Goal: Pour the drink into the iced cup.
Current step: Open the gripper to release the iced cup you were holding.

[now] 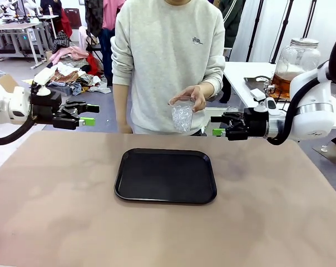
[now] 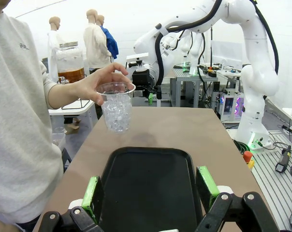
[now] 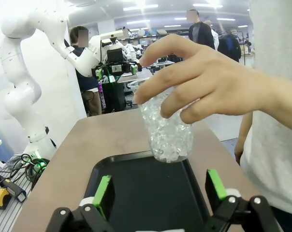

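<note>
Black rounded-rectangle plastic tray [image 1: 166, 175] sits nearest on the matte tan tabletop [image 1: 57, 211], bare, likely the landing spot for the cup. At its 12 o'clock a person in a grey sweatshirt holds a clear plastic cup packed with ice [image 1: 182, 115] from above by the rim with one hand [image 1: 191, 95], cup in the air over the far table edge, off the tray; my read: they're about to set it down for the pour. Left gripper [image 1: 83, 114] hovers at the tray's 10 o'clock, jaws wide, holding nothing. Right gripper [image 1: 219, 125] hovers at 2 o'clock, also wide and empty; both point inward at the cup, staged either side. Drink, amber-brown liquid in a large clear glass jar with a lid [image 1: 294, 67], stands well apart on a white side table [image 1: 240, 72] at 2 o'clock behind the right arm, untouched. Pour not yet begun. Room: cluttered lab, more benches and clothes piles [image 1: 68, 72] at 10 o'clock.
</note>
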Controlling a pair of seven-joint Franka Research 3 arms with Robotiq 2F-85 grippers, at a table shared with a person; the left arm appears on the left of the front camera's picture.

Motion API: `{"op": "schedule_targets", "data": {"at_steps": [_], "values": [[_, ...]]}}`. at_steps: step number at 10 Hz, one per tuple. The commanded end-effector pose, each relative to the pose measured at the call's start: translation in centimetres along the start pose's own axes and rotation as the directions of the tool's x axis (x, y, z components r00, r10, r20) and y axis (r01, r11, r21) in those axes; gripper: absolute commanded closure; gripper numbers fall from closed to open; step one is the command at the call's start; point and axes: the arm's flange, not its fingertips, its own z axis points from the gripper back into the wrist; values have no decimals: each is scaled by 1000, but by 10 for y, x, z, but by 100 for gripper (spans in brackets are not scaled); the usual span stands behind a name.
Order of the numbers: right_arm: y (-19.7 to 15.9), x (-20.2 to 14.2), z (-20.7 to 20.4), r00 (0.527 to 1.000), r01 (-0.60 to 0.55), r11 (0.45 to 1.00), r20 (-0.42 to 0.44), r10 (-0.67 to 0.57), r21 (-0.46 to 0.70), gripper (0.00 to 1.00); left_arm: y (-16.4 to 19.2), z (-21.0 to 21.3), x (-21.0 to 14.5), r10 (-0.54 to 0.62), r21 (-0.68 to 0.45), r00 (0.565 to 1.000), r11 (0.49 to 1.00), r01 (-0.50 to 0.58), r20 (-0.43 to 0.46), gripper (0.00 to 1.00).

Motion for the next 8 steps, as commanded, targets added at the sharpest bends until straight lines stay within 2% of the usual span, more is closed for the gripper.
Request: {"op": "schedule_targets", "data": {"at_steps": [1,6,8], "values": [[14,2,5,998,-52,999,-25,52,14,0,-1,0,2,-4,1,1000,1000,4,-1,0],[31,6,9,996,-77,996,-50,79,41,0,-1,0,2,-4,1,1000,1000,4,-1,0],[22,6,6,997,-53,997,-50,56,47,0,-1,0,2,-4,1,1000,1000,4,-1,0]]}}
